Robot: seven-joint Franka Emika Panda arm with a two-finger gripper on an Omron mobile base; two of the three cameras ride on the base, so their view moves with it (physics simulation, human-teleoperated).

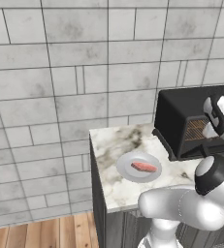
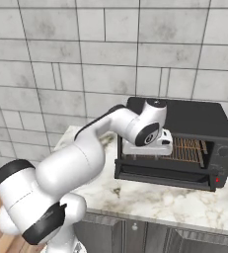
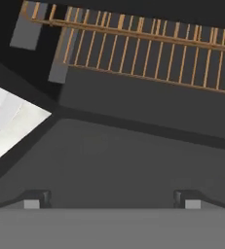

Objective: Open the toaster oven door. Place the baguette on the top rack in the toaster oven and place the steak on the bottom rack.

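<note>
marbled, cream-and-brown stone makes up the countertop, which runs along a grey tiled wall above dark cabinet fronts. to the left of the counter a strip of wooden floor shows in the left base view.

next in size is the toaster oven, a black box standing on the counter against the wall at its right part, with its control panel and a small red light at its right end. the toaster oven door is swung down and lies open in front of the cavity, roughly level over the counter; the hand view looks down on its dark inner face. inside, a copper-brown wire rack spans the opening and shows in the hand view as a row of thin bars.

the white arm reaches from the near left up to the oven mouth. the gripper hovers just above the lowered door at the left part of the opening, its jaws spread wide with nothing between them; the two dark fingertips stand far apart over the door.

on the counter left of the oven sits a round white plate. the steak, a flat pink-red slab, lies on it, well apart from the gripper. a corner of that plate and meat shows at the left edge of the hand view.
</note>
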